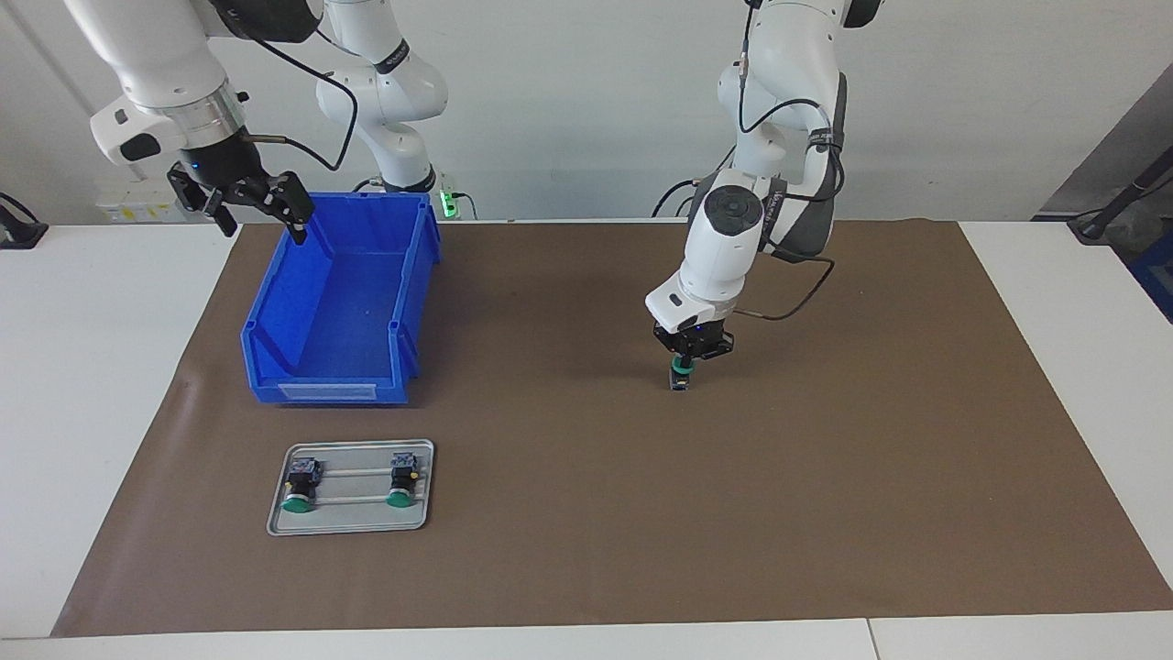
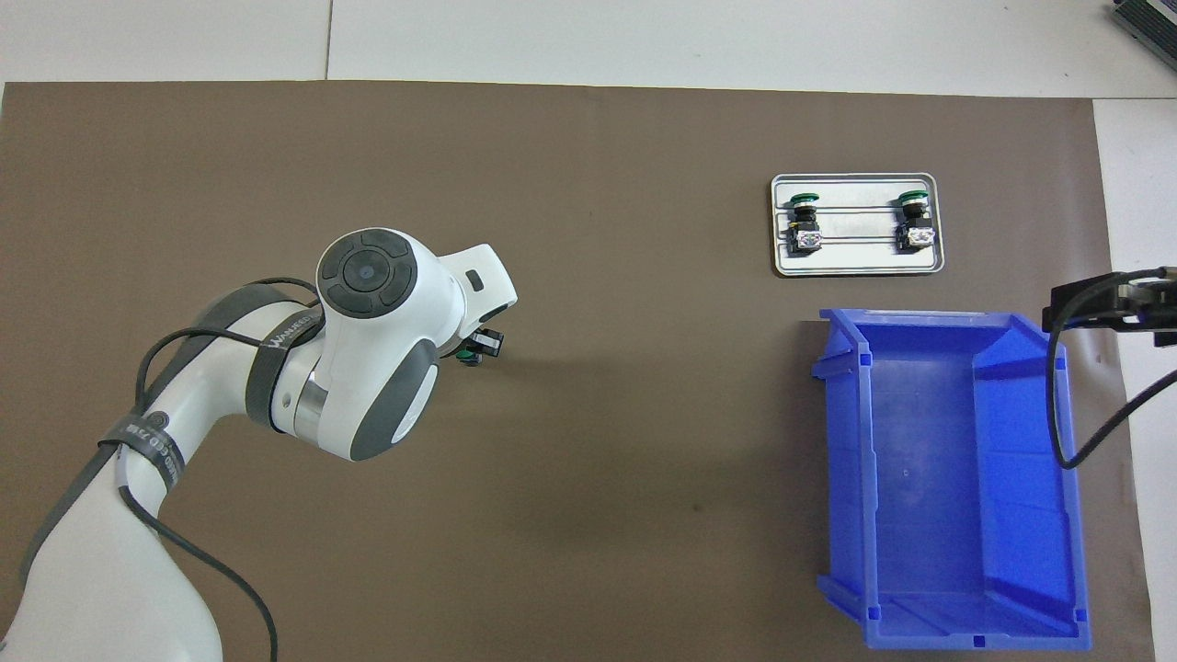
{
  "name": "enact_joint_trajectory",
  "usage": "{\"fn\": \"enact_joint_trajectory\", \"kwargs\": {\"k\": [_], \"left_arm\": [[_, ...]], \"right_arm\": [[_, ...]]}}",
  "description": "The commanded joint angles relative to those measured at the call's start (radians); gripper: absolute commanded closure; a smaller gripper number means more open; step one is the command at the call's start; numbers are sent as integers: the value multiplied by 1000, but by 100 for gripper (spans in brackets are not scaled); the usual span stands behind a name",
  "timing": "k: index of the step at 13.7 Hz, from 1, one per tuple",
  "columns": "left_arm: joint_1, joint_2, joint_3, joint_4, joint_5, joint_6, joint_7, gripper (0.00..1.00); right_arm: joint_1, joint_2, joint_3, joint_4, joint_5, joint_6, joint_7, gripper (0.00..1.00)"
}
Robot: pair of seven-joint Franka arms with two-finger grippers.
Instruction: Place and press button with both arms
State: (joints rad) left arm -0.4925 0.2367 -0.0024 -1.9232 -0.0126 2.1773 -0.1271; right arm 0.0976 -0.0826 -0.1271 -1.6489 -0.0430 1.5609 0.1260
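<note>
My left gripper points straight down over the middle of the brown mat and is shut on a button. The button's green cap sits between the fingertips, and its dark body hangs below, at or just above the mat. In the overhead view the left arm hides most of this; only a bit of the button and of the left gripper shows. My right gripper hangs open and holds nothing, above the rim of the blue bin at the right arm's end, and shows at the overhead view's edge.
A small metal tray lies farther from the robots than the bin, with two green-capped buttons lying on it. The bin looks empty. The brown mat covers most of the white table.
</note>
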Motion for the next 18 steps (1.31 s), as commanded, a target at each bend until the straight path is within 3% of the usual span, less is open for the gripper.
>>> {"fn": "enact_joint_trajectory", "kwargs": {"k": [1, 6, 10, 12, 13, 15, 16, 18], "left_arm": [[0, 10, 7, 59, 20, -80, -13, 100], [58, -10, 21, 200, 16, -246, -5, 100], [155, -89, 22, 231, 13, -338, 87, 97], [214, -143, 25, 214, 13, -340, 153, 46], [256, -167, 24, 196, 13, -343, 174, 31], [326, -221, 24, 179, 13, -387, 289, 16], [362, -244, 24, 179, 13, -418, 341, 0], [393, -279, 25, 188, 13, -448, 346, 0]], "right_arm": [[-16, -26, 6, -32, 20, 19, -17, 0], [-16, -26, 6, -31, 20, 19, -17, 0], [-4, -23, 7, -31, 21, 36, -20, 0], [23, -20, 9, -29, 23, 39, -35, 0], [27, -17, 9, -29, 23, 39, -35, 0], [48, -13, 9, -26, 23, 39, -35, 0], [56, -9, 9, -25, 23, 45, -34, 0], [79, 1, 9, -22, 28, 59, -17, 0]]}}
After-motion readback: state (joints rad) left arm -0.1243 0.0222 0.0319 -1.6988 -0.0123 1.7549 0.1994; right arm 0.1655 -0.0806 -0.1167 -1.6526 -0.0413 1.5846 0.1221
